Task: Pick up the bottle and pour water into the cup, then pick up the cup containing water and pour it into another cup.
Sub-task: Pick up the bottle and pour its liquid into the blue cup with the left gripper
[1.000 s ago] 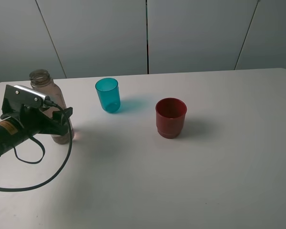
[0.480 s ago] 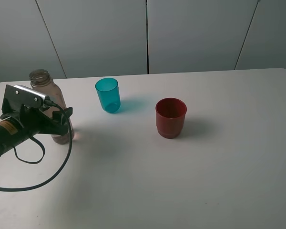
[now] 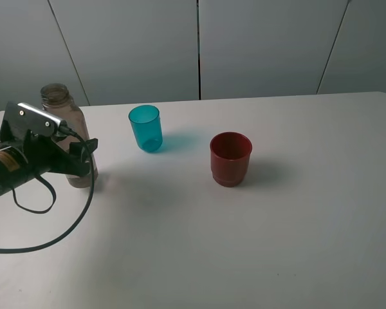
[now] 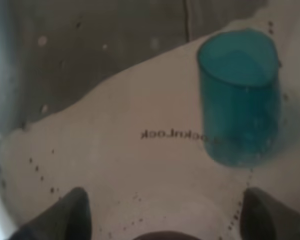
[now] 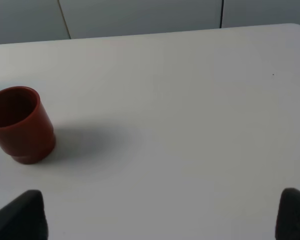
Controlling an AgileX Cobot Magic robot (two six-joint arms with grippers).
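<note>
The smoky grey-brown bottle (image 3: 63, 114) stands upright at the table's left, with no cap. My left gripper (image 3: 82, 161) is shut around its lower body and holds it just off the table. In the left wrist view the bottle's wall (image 4: 140, 160) fills the picture between my dark fingertips (image 4: 65, 215). The teal cup (image 3: 145, 127) stands right of the bottle and shows through it in the left wrist view (image 4: 240, 95). The dark red cup (image 3: 231, 158) stands mid-table and also shows in the right wrist view (image 5: 19, 124). My right gripper (image 5: 160, 222) is open and empty, well apart from the red cup.
The white table (image 3: 276, 219) has a rounded left corner near the bottle, and its far edge meets a grey panelled wall (image 3: 257, 45). My left arm's black cable (image 3: 51, 241) loops over the table's front left. The right arm is out of the exterior view.
My left gripper has risen a little with the bottle in it, and the bottle's base has come up off the table. The cups have not moved.
</note>
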